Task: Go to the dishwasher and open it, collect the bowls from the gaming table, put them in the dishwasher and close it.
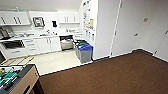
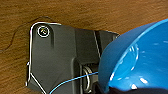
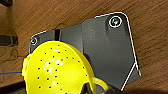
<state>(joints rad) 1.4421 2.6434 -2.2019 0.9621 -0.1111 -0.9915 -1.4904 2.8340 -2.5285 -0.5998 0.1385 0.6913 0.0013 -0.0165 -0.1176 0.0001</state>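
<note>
A blue bowl hangs close above the brown carpet in the left wrist view, with my left gripper shut on its rim. The right wrist view has a yellow-green bowl, dotted with small holes and fitted with a loop handle, held by my right gripper over the same carpet. In the head view the dishwasher sits under the kitchen counter at its right end. Its steel front is tipped out below a dark opening. The gaming table is at the near left corner.
A table-football table with a green field stands at the near left corner. Grey bins with blue and green lids line the wall beside the dishwasher. Pale kitchen floor meets brown carpet. White doors stand ahead.
</note>
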